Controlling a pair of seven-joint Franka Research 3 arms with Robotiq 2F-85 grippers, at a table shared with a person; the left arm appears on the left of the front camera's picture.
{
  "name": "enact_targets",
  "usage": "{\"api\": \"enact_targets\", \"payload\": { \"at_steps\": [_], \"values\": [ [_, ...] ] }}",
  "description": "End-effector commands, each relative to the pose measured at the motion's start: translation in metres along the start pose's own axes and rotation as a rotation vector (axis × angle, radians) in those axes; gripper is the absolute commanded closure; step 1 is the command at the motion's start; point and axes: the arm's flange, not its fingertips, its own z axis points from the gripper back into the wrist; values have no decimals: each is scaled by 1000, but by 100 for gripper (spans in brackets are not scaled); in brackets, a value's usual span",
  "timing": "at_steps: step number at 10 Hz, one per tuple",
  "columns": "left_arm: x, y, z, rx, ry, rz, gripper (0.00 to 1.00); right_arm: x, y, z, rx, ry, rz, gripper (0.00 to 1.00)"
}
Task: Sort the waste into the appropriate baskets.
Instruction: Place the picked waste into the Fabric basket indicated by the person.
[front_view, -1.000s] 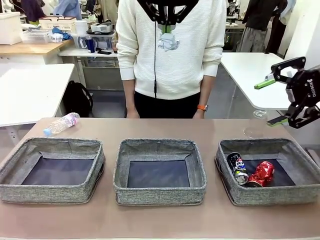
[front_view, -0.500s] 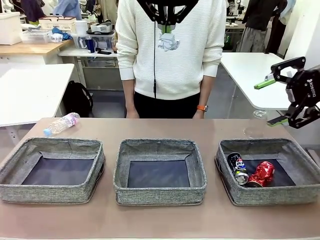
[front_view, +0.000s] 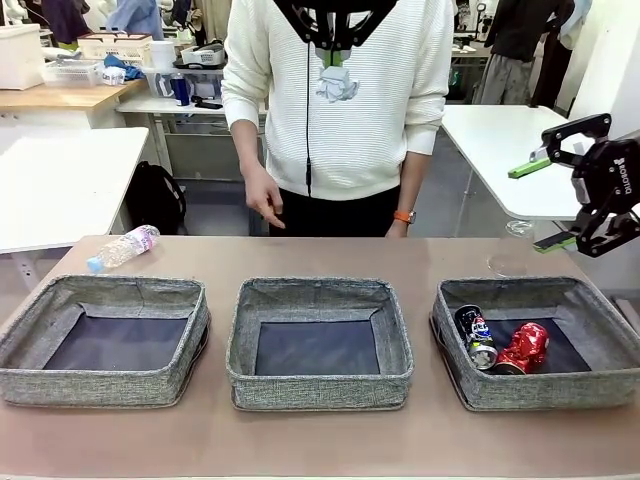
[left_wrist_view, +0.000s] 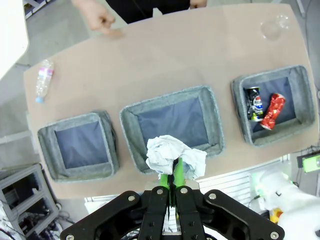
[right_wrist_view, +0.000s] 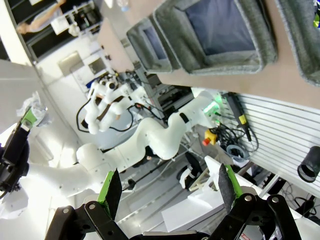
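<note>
Paper ball (left_wrist_view: 175, 156) clamped in left fingers (left_wrist_view: 178, 174), hiding their tips, right fingers (right_wrist_view: 111, 192) apart, clear bottle (left_wrist_view: 272, 29) faint.

Tally by kind, positions relative to the middle basket.
Grey woven baskets: three. These are the middle basket (front_view: 320, 390), with the left basket (front_view: 100, 385) and the right basket (front_view: 540, 392) on either side of it. Cans: two, a dark printed can (front_view: 476, 336) and a crushed red can (front_view: 524, 347), both in the basket to its right. Bottles: one pink-labelled bottle (front_view: 123, 247), on the table beyond it to the left. One more clear item (left_wrist_view: 272, 27) lies beyond it to the right, too faint to name. Crumpled white paper ball (left_wrist_view: 172, 156): one, overlapping its near rim in the left wrist view. Grippers: two, the left gripper (left_wrist_view: 171, 175) and the right gripper (front_view: 530, 207). Person (front_view: 340, 100): one, beyond it.
</note>
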Motion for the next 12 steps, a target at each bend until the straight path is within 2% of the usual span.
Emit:
{"api": "enact_targets", "payload": {
  "at_steps": [1,12],
  "values": [
    [0,2,2,-3,-9,-17,99,-2,4,1,15,7,-20,0],
    [0,2,2,-3,-9,-17,99,-2,4,1,15,7,-20,0]
  ]
}}
